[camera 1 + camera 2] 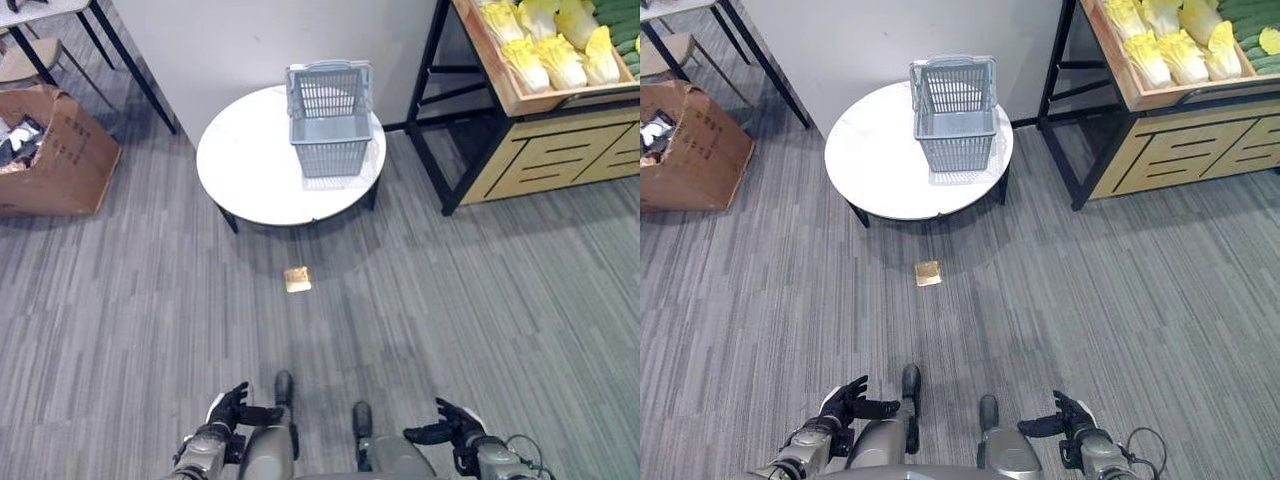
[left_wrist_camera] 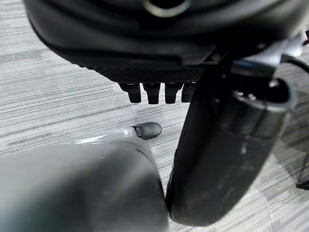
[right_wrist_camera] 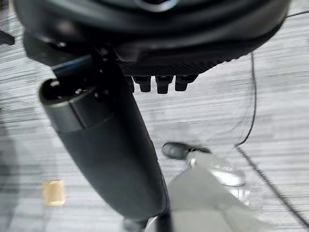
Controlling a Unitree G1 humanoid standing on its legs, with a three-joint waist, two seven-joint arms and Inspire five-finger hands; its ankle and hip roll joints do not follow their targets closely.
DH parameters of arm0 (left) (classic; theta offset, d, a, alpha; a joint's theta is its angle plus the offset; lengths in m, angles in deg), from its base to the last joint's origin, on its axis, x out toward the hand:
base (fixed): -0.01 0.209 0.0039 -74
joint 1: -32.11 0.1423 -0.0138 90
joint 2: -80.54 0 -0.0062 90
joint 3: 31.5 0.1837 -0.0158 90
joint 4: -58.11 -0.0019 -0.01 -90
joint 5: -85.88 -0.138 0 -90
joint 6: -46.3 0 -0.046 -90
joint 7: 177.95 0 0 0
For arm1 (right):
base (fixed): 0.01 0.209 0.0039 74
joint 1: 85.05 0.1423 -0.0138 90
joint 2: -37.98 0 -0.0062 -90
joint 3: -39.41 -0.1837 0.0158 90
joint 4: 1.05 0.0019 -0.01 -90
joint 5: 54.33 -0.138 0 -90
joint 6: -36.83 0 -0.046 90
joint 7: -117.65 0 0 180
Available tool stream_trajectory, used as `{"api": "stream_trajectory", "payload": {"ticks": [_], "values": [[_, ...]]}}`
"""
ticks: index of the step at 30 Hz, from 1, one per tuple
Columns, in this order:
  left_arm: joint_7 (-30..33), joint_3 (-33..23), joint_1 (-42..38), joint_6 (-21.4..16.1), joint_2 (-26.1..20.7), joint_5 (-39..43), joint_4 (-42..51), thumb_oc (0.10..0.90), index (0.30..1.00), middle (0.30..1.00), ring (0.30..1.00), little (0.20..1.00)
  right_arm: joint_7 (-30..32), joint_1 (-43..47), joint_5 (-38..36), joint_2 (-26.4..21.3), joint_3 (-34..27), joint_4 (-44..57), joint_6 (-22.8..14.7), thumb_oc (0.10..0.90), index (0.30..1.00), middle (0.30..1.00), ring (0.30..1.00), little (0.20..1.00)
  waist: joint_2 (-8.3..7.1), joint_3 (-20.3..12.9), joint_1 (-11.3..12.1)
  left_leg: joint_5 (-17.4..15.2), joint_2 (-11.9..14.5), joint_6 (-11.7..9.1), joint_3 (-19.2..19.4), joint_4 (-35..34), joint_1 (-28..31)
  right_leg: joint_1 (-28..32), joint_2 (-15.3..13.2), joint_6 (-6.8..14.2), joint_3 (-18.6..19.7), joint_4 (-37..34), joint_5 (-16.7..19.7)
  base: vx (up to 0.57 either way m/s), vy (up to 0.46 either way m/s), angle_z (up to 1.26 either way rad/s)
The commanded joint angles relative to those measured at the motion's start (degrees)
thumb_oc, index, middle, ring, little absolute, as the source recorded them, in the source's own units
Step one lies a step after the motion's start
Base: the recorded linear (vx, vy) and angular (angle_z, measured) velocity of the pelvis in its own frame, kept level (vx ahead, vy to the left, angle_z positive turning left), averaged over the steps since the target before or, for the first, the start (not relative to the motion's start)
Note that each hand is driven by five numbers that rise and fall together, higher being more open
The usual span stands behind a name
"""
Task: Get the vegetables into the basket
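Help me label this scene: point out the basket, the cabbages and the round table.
basket (image 1: 329,148): left eye view, front mesh wall.
cabbages (image 1: 546,62): left eye view, several yellow heads on the shelf.
round table (image 1: 245,165): left eye view, bare white top.

A slatted grey plastic basket (image 1: 329,118) with a matt finish sits on a round table (image 1: 250,165) whose white top looks smooth and faintly glossy, carried on dark legs. The floor (image 1: 480,300) is grey carpet with a striped, matt, woven-looking texture; a small tan square (image 1: 297,279) with a dull sheen lies on it. At one side stands a brown corrugated cardboard box (image 1: 55,150), matt and creased. The produce stand (image 1: 540,140) pairs a black metal frame with pale, smooth wooden panels and a wooden tray holding leafy, crinkled yellow-green cabbages (image 1: 555,45). Both hands, left hand (image 1: 232,408) and right hand (image 1: 445,425), look like dark matt plastic.
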Motion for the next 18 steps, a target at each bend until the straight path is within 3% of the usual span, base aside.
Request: {"api": "stream_trajectory", "payload": {"ticks": [1, 3, 6, 9, 10, 12, 13, 14, 16, 17, 18], "values": [[0.44, 0.37, 4.72, 0.35, -2.02, -2.47, -0.96, 0.900, 1.000, 1.000, 1.000, 1.000, -0.15, -2.78, -1.27, -0.56, -0.44, 3.52, -1.69, 0.900, 1.000, 1.000, 1.000, 1.000, -1.83, -3.08, -0.48, 2.93, -2.47, 3.21, 0.81, 7.61, -5.76, 7.33, -6.85, 8.40, 0.48, 5.59, -3.33, 0.19, 0.143, -0.69], [0.59, -0.24, 4.52, 0.39, -2.61, -2.29, -1.22, 0.900, 1.000, 1.000, 1.000, 1.000, -0.26, -2.63, -1.19, -0.26, -0.60, 3.84, -1.64, 0.900, 1.000, 1.000, 1.000, 1.000, -2.92, -3.82, -0.56, 0.32, -3.90, 4.56, 2.16, 10.34, -6.03, 6.27, -9.03, 9.82, 1.80, 7.21, -0.52, 0.29, 0.203, -0.60], [0.55, -0.72, 4.37, 0.21, -3.57, -1.84, -0.21, 0.900, 1.000, 1.000, 1.000, 1.000, -0.65, -2.52, -0.16, 0.05, 0.29, 5.38, -1.54, 0.900, 1.000, 1.000, 1.000, 1.000, -3.77, -4.48, -0.30, -3.25, -5.17, 6.55, 4.54, 12.28, -5.24, 2.98, -10.84, 10.94, 3.61, 13.41, 6.70, 0.27, 0.191, -0.62], [0.40, -0.90, 4.06, 0.14, -4.30, -1.01, 1.32, 0.900, 1.000, 1.000, 1.000, 1.000, -0.82, -2.04, -0.05, 0.10, 0.94, 7.27, -1.57, 0.900, 1.000, 1.000, 1.000, 1.000, -3.03, -3.19, -0.06, -5.82, -6.35, 8.67, 5.54, 11.80, -1.60, -2.02, -11.80, 10.66, 1.39, 24.61, 14.33, 0.24, 0.233, -0.38], [0.35, -0.82, 3.90, 0.15, -4.36, -0.84, 1.72, 0.900, 1.000, 1.000, 1.000, 1.000, -0.75, -1.86, -0.22, 0.14, 1.07, 7.66, -1.68, 0.900, 1.000, 1.000, 1.000, 1.000, -2.19, -2.83, -0.26, -6.02, -6.47, 9.18, 5.46, 11.16, -0.19, -3.42, -10.97, 10.37, 0.87, 28.38, 15.45, 0.25, 0.251, -0.14], [0.59, -1.13, 3.51, 0.18, -4.60, -0.13, 2.18, 0.900, 1.000, 1.000, 1.000, 1.000, -0.45, -1.63, -0.70, 0.38, 0.94, 8.85, -1.87, 0.900, 1.000, 1.000, 1.000, 1.000, -0.99, -1.78, -0.72, -6.91, -6.59, 10.09, 5.34, 9.25, 3.97, -8.10, -10.83, 9.86, -2.49, 32.82, 15.00, 0.34, 0.239, -0.06], [0.56, -1.47, 3.41, 0.07, -4.49, 0.47, 2.21, 0.900, 1.000, 1.000, 1.000, 1.000, -0.56, -1.67, -0.74, 0.52, 1.24, 9.52, -2.04, 0.900, 1.000, 1.000, 1.000, 1.000, -0.50, -1.38, -1.41, -6.88, -6.62, 10.08, 5.09, 7.23, 7.14, -12.52, -10.42, 9.28, -5.18, 32.16, 12.60, 0.32, 0.146, -0.04], [0.56, -1.47, 3.43, 0.06, -4.49, 0.47, 2.20, 0.900, 1.000, 1.000, 1.000, 1.000, -0.56, -1.69, -0.74, 0.52, 1.26, 9.54, -2.03, 0.900, 1.000, 1.000, 1.000, 1.000, -0.63, -1.21, -1.58, -6.92, -6.78, 10.05, 4.97, 7.14, 7.41, -12.35, -10.61, 9.27, -5.29, 32.48, 12.24, 0.32, 0.055, -0.13], [0.45, -1.57, 3.46, 0.02, -4.12, 0.59, 1.70, 0.900, 1.000, 1.000, 1.000, 1.000, -0.62, -1.53, -1.22, 0.67, 1.29, 9.71, -2.26, 0.900, 1.000, 1.000, 1.000, 1.000, -1.07, -0.84, -2.32, -7.80, -7.28, 9.37, 4.31, 5.87, 10.31, -15.64, -10.43, 9.29, -7.99, 25.05, 10.15, 0.40, -0.100, 0.13], [0.31, -1.67, 3.49, -0.02, -3.82, 0.33, 0.87, 0.900, 1.000, 1.000, 1.000, 1.000, -0.48, -1.21, -1.37, 0.97, 1.27, 9.59, -2.33, 0.900, 1.000, 1.000, 1.000, 1.000, -2.02, -0.37, -3.24, -9.62, -7.65, 8.36, 3.20, 5.04, 13.69, -16.20, -11.40, 10.48, -9.75, 15.37, 11.07, 0.42, -0.151, 0.26], [0.31, -1.67, 3.49, -0.03, -3.80, 0.32, 0.86, 0.900, 1.000, 1.000, 1.000, 1.000, -0.48, -1.20, -1.37, 0.95, 1.27, 9.58, -2.34, 0.900, 1.000, 1.000, 1.000, 1.000, -1.90, -0.14, -3.30, -9.71, -7.51, 8.33, 3.11, 5.01, 13.99, -15.79, -11.29, 10.47, -9.91, 15.21, 11.06, 0.62, -0.257, 0.33]]}}
